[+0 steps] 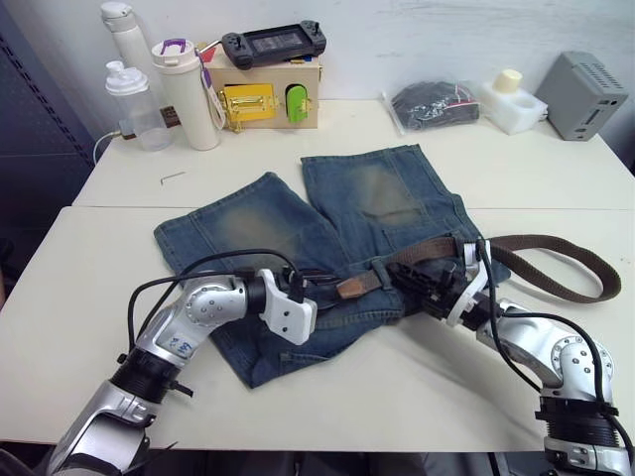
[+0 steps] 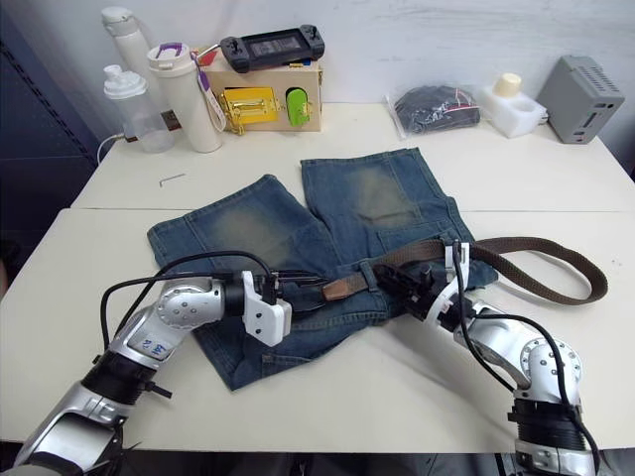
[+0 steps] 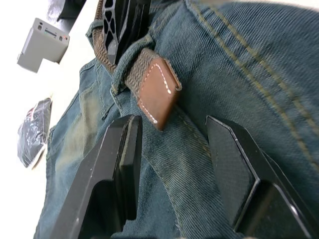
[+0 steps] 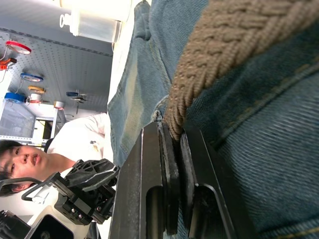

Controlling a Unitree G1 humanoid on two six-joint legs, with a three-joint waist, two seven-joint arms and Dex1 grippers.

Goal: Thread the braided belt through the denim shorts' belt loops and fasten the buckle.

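Observation:
The denim shorts [image 1: 327, 213] lie flat mid-table, waistband toward me. The braided belt [image 1: 561, 266] runs along the waistband and curls in a big loop to the right. Its brown leather tip [image 3: 158, 92] pokes out of one of the belt loops [image 3: 117, 74]. My left gripper [image 3: 172, 124] is open just short of that tip, its fingers [image 3: 114, 164] straddling a narrow denim strip [image 3: 184, 174]. My right gripper [image 1: 405, 277] rests on the waistband, shut on the braided belt [image 4: 219, 55]. The buckle is hidden.
At the table's back stand bottles [image 1: 189, 94], a wooden box [image 1: 268, 94] with a yellow latch and a game console on top, a black bag [image 1: 435, 104], a white block [image 1: 513, 99] and a grey box [image 1: 580, 94]. A person [image 4: 30, 159] is to the left of the table.

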